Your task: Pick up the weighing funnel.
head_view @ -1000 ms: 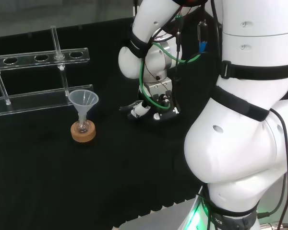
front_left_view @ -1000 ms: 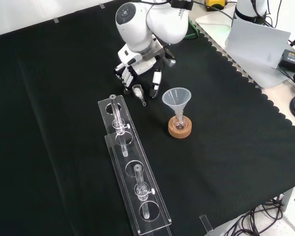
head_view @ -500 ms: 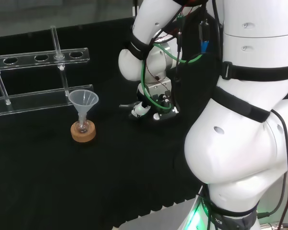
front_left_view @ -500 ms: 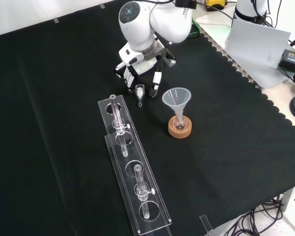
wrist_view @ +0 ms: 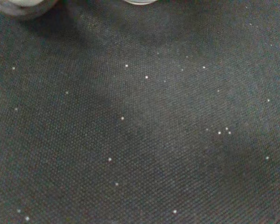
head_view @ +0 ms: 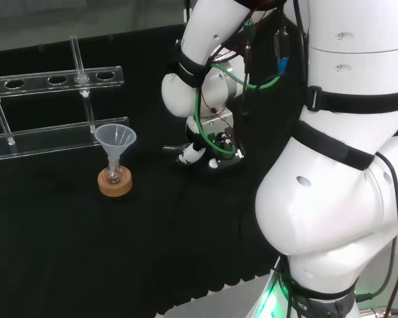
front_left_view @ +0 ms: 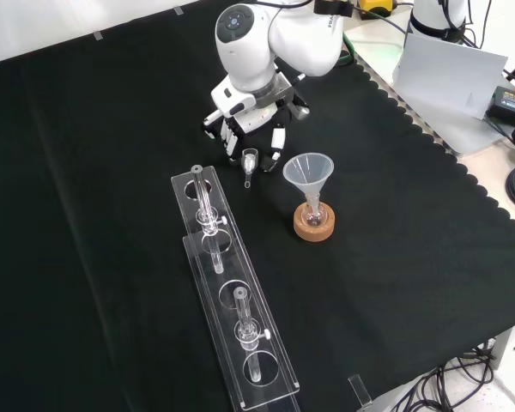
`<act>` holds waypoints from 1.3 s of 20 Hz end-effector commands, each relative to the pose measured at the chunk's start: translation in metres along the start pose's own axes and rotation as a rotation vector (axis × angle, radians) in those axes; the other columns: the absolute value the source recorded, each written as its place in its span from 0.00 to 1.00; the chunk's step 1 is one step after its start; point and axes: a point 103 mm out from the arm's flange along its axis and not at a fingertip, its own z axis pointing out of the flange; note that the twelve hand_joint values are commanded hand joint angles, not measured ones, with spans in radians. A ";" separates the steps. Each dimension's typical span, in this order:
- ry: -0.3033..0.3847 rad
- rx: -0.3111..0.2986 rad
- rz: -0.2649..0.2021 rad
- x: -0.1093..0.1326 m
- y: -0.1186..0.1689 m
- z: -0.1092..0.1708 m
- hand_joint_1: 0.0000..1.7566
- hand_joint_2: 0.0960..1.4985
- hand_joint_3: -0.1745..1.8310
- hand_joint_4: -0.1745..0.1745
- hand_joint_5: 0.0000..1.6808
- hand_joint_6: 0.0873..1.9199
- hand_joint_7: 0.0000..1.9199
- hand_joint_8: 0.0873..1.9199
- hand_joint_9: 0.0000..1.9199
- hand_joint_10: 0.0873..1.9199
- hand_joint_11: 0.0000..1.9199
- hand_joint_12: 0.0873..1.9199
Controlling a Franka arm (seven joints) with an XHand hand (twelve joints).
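**Q:** So where is the hand, and what is it doing?

**A:** Seen from the front, the black and white hand (front_left_view: 252, 118) reaches down from the top of the view on the white arm (front_left_view: 275, 34). It sits low over the black cloth (front_left_view: 103, 189). Its fingers (front_left_view: 277, 142) curl downward and pinch the weighing funnel (front_left_view: 250, 160).

**Q:** How does that piece sit?

**A:** It is a small clear scoop held at the fingertips. Its mouth is up by the fingers and its short stem points toward the bottom of the view. I cannot tell whether the stem's tip touches the cloth.

**Q:** What stands nearby?

**A:** Just to the right in the front view is the funnel (front_left_view: 308, 169). It stands mouth up with its stem in a small flask (front_left_view: 314, 213) on a cork ring (front_left_view: 314, 228). It is close to the hand but apart from it. Below the weighing funnel lies a long clear rack (front_left_view: 267, 369), running toward the view's bottom, with glass tubes (front_left_view: 208, 206) standing in it.

**Q:** And the wrist camera?

**A:** It looks at cloth dotted with pale specks.
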 end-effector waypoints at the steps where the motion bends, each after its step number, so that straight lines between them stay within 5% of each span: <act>1: -0.003 -0.008 -0.007 0.002 0.001 0.001 0.50 0.33 0.31 0.83 0.59 0.28 0.68 0.17 0.58 0.12 0.08 0.79; 18: 0.023 -0.066 0.001 -0.003 0.001 -0.006 0.55 0.31 0.35 0.87 0.73 0.22 0.80 0.10 0.70 0.05 0.20 0.73; 26: 0.013 -0.095 -0.029 -0.007 0.001 -0.038 0.56 0.30 0.36 0.89 0.76 0.20 0.83 0.08 0.71 0.04 0.21 0.72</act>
